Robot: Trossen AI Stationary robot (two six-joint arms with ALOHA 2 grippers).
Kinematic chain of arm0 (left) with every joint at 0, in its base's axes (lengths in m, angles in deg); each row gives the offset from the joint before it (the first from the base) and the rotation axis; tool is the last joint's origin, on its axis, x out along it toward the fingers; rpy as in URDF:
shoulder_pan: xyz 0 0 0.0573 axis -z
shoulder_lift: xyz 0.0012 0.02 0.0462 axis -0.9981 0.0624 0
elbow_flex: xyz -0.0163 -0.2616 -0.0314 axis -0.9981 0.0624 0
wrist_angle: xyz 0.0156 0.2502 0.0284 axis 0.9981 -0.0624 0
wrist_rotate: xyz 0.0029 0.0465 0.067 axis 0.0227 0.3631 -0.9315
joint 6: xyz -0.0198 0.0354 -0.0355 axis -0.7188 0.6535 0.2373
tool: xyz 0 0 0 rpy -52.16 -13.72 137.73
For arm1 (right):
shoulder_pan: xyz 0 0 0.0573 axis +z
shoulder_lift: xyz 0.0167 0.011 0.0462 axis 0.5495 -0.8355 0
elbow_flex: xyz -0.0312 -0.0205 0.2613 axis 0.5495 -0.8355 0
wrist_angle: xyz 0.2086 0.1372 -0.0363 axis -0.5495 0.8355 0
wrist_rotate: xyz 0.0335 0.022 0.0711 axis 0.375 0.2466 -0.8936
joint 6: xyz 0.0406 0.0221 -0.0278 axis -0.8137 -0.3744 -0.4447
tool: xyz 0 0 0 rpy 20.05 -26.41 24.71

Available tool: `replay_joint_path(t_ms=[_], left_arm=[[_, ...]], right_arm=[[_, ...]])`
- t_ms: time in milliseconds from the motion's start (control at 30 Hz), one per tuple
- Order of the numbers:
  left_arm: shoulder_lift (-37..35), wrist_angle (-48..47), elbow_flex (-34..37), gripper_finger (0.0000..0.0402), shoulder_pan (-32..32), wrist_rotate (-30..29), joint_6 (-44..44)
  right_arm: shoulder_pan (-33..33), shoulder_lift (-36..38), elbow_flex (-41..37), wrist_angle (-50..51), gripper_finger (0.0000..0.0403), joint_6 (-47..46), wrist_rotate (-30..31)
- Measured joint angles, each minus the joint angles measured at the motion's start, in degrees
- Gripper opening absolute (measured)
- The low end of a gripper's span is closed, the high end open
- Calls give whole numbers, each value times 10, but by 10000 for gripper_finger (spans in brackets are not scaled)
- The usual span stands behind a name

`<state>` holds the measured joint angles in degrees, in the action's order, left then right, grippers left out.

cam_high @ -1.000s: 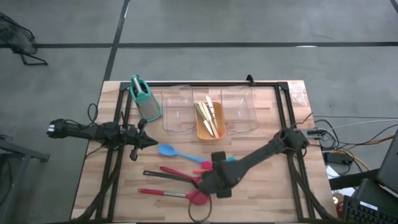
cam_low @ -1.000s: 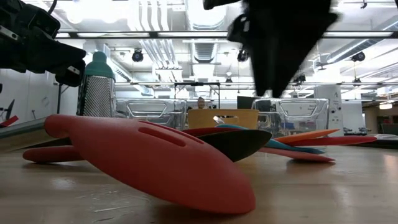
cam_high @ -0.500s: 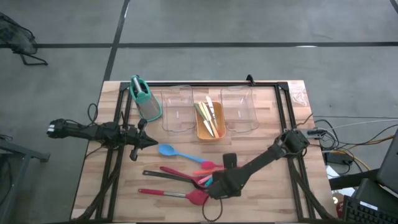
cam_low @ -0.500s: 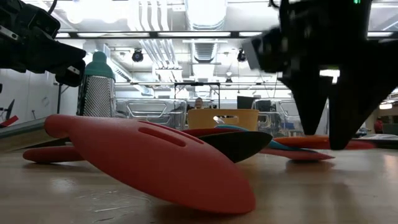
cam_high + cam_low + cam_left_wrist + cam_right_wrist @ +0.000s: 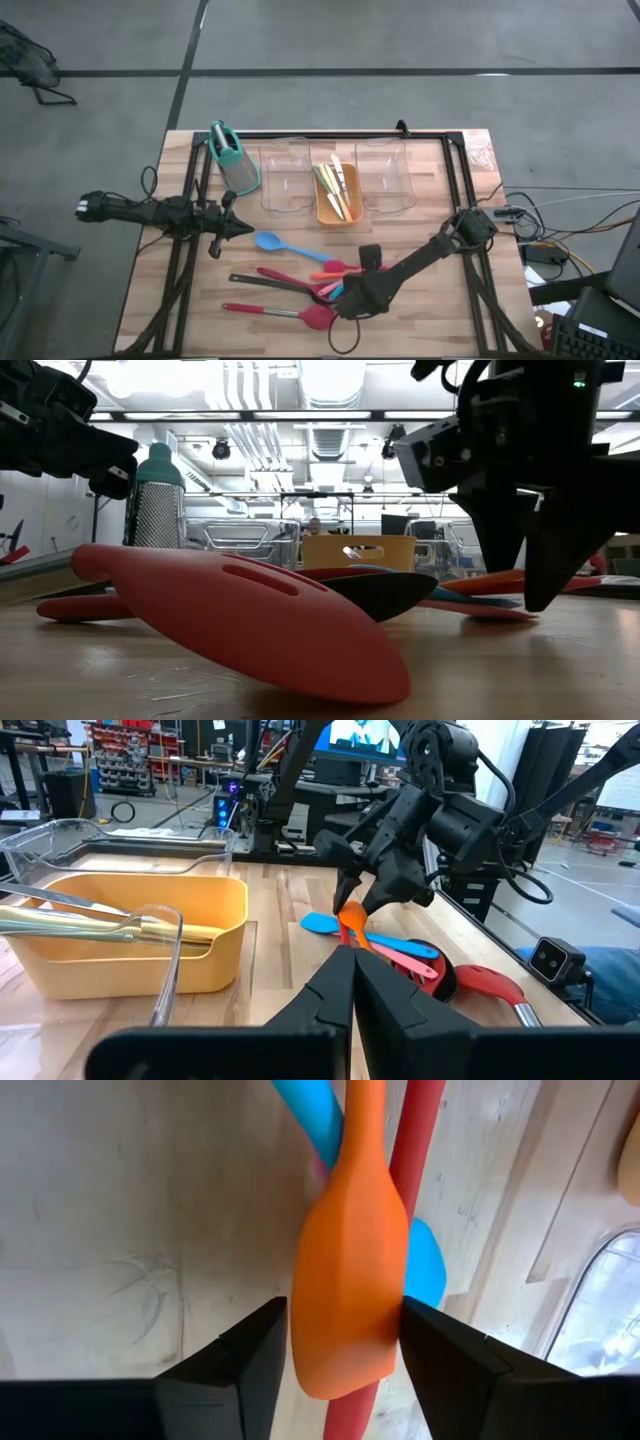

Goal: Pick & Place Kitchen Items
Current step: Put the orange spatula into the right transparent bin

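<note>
Several slim utensils lie flat on the wooden table: a blue spoon [image 5: 268,241], two long red-headed spoons, one black-handled and one red-handled, and a pink, an orange and a teal one in a small pile [image 5: 332,270]. My right gripper [image 5: 342,290] is open and low over this pile. Its fingers stand on either side of the orange utensil's broad end [image 5: 345,1300], as the low view [image 5: 520,585] also shows. My left gripper [image 5: 245,229] is shut and empty, hovering near the table's left side beside the blue spoon. My right gripper comes from above, pointing down, with one finger [image 5: 250,1370] close against each long edge of the orange utensil's broad end [image 5: 300,1330]. I cannot tell whether the fingers touch it. The utensil lies on the pile and the table.
At the far side stand two clear trays [image 5: 285,178] [image 5: 386,176] and between them an orange tray [image 5: 322,212] holding pale utensils. A teal-and-grey holder [image 5: 232,158] stands at the far left. A red spoon head [image 5: 250,620] lies close to the low camera.
My right gripper has come down from above the utensil pile to table height, shifting slightly toward the table's right and near edges. In the last half second it has stayed almost still over the orange utensil. The utensils have not moved.
</note>
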<state>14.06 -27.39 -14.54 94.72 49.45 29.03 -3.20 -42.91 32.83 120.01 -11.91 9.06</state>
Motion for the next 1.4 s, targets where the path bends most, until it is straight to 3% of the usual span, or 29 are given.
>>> replay_joint_path(t_ms=[367,667,1200,1400], left_arm=[[0,0,0,12,0,0,0],[0,0,0,12,0,0,0],[0,0,0,12,0,0,0],[0,0,0,12,0,0,0]], right_arm=[[0,0,38,-1,111,3,-1],[0,0,67,3,21,9,0],[0,30,102,18,11,-11,19],[0,64,115,73,11,-52,75]])
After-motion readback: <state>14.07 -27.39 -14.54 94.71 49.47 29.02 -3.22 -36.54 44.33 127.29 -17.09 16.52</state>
